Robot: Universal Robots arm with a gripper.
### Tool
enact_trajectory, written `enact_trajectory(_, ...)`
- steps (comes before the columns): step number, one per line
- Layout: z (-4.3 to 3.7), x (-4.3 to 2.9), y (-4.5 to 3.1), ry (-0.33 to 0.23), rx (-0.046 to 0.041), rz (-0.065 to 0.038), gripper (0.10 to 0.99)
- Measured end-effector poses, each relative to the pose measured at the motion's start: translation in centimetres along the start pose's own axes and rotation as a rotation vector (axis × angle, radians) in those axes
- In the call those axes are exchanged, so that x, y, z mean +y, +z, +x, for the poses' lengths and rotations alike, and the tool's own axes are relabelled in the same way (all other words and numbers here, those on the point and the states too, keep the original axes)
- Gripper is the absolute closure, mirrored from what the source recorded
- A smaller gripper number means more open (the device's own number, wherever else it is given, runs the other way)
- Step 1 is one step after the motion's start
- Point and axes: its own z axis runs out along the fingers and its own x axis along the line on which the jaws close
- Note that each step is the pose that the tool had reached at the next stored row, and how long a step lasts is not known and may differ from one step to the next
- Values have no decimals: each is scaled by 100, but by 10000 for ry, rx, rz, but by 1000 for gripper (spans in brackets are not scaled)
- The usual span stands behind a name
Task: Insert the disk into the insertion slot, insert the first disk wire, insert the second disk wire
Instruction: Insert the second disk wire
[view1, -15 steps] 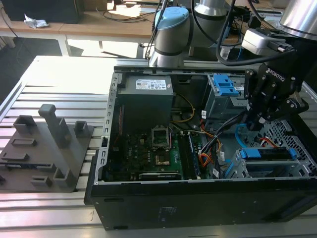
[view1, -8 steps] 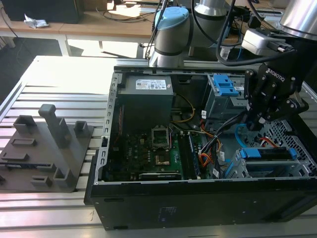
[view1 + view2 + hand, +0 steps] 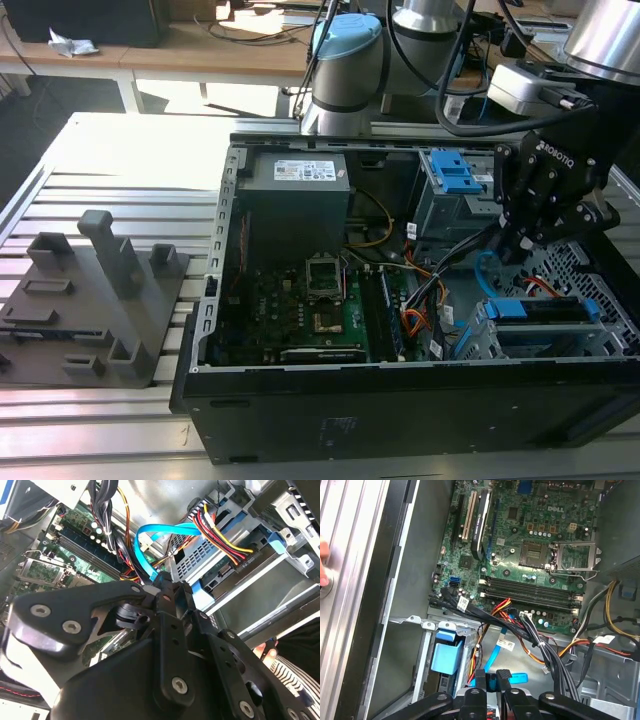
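The computer case [image 3: 400, 400] lies open on the slatted surface [image 3: 110, 170], with a grey fixture [image 3: 95, 300] well apart from it at the exterior view's left. The disk [image 3: 545, 312] already sits inside the insertion slot [image 3: 483, 332], at the near corner of the case on the exterior view's right, with its blue carrier showing along the top edge. The first disk wire [image 3: 540, 286] curves just beyond the disk's far edge; I cannot tell whether its end is seated. The gripper [image 3: 510, 250] hangs inside the case just beyond the slot, nearer than the blue-latched cage [image 3: 455, 178]. In both wrist views its jaws are drawn narrow and pinch the black connector end of the second disk wire [image 3: 165, 530], whose light-blue loop rises from the fingertips [image 3: 167, 597] and bends back toward the disk [image 3: 220, 577]. In the first wrist view the same wire [image 3: 492, 662] runs out from the gripper [image 3: 491, 680] across the grey case floor, with the motherboard [image 3: 530, 545] beyond. A person's fingers [image 3: 323, 565] rest on the surface outside the case wall.
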Motion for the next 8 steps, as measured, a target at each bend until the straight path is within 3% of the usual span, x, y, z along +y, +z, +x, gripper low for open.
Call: enact_trajectory(8,0,0,1,0,0,0,886)
